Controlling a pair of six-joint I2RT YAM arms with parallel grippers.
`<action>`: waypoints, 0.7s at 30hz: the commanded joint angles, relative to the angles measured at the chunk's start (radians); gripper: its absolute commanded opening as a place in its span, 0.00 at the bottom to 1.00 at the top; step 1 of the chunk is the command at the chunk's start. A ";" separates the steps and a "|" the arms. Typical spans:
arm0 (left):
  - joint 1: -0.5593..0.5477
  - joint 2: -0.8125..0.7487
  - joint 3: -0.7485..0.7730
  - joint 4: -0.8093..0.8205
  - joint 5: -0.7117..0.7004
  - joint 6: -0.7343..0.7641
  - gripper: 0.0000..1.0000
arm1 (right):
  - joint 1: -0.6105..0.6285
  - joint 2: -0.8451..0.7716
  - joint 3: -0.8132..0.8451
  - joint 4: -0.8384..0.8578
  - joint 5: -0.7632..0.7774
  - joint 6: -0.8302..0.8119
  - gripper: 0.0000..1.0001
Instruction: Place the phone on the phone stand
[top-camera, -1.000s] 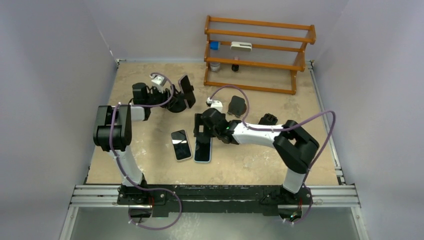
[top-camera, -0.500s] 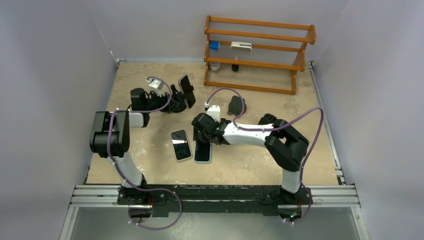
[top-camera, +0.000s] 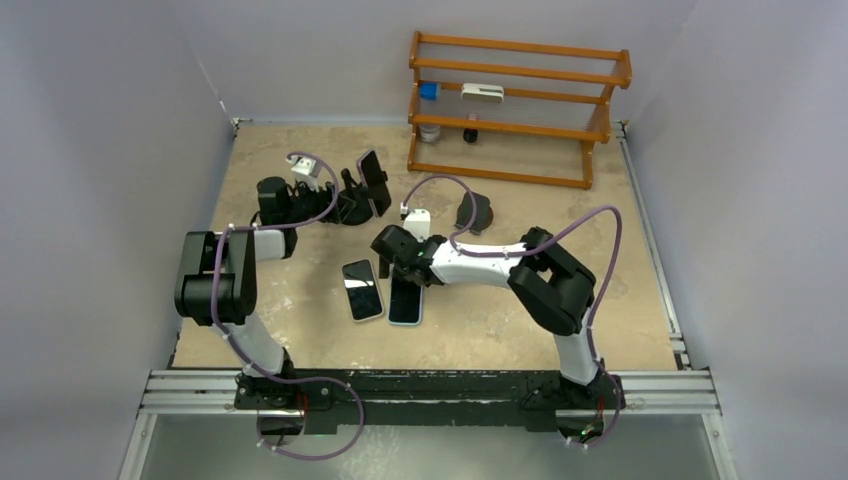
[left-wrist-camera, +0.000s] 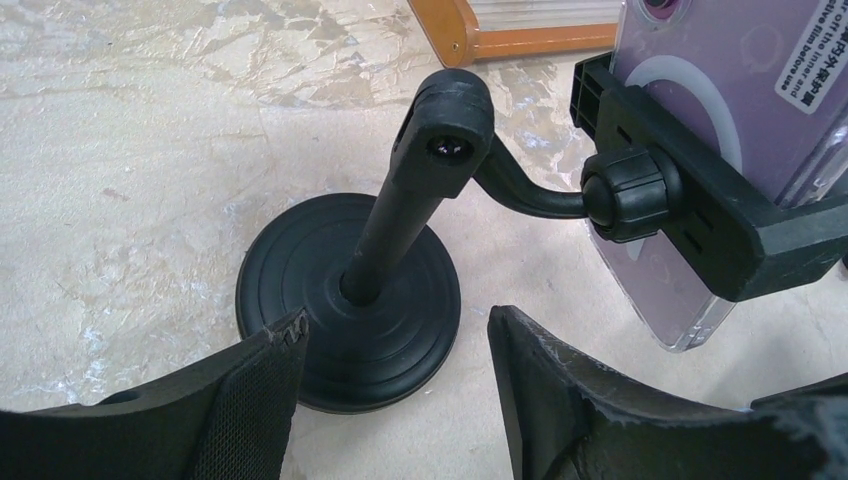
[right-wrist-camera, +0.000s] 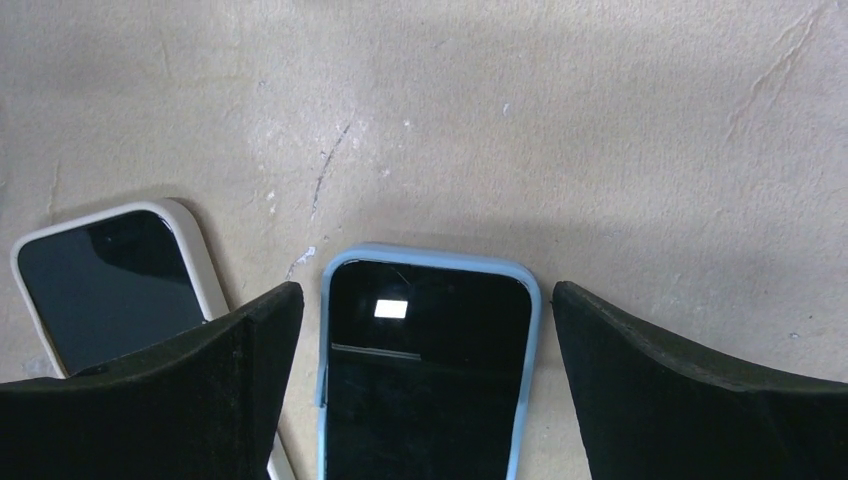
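A phone in a clear purple-tinted case (left-wrist-camera: 735, 90) sits clamped in the cradle of a black phone stand (left-wrist-camera: 350, 300) at the back left (top-camera: 372, 185). My left gripper (left-wrist-camera: 395, 335) hangs open just short of the stand's round base, holding nothing (top-camera: 335, 205). Two more phones lie flat mid-table: one in a blue case (right-wrist-camera: 425, 380) (top-camera: 405, 302) and one in a white case (right-wrist-camera: 110, 285) (top-camera: 362, 290). My right gripper (right-wrist-camera: 428, 292) is open and low over the blue-case phone's top end, with a finger on each side (top-camera: 400, 270).
A second black stand (top-camera: 472, 211) sits empty right of the first. A wooden rack (top-camera: 520, 100) with small items stands at the back; its foot (left-wrist-camera: 500, 35) shows behind the stand. White walls close in the table on the left, back and right.
My left gripper opened and drew back from the stand, leaving the phone clamped there. My right gripper came down and settled over the blue-case phone's top end.
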 joint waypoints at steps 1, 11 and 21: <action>0.006 -0.034 0.003 0.027 -0.008 -0.012 0.65 | 0.015 0.014 0.056 -0.060 0.051 0.022 0.95; 0.006 -0.042 0.013 -0.006 -0.019 -0.004 0.65 | 0.062 0.073 0.133 -0.219 0.120 0.048 0.92; 0.006 -0.040 0.016 -0.012 -0.018 -0.008 0.65 | 0.081 0.067 0.102 -0.232 0.116 0.089 0.43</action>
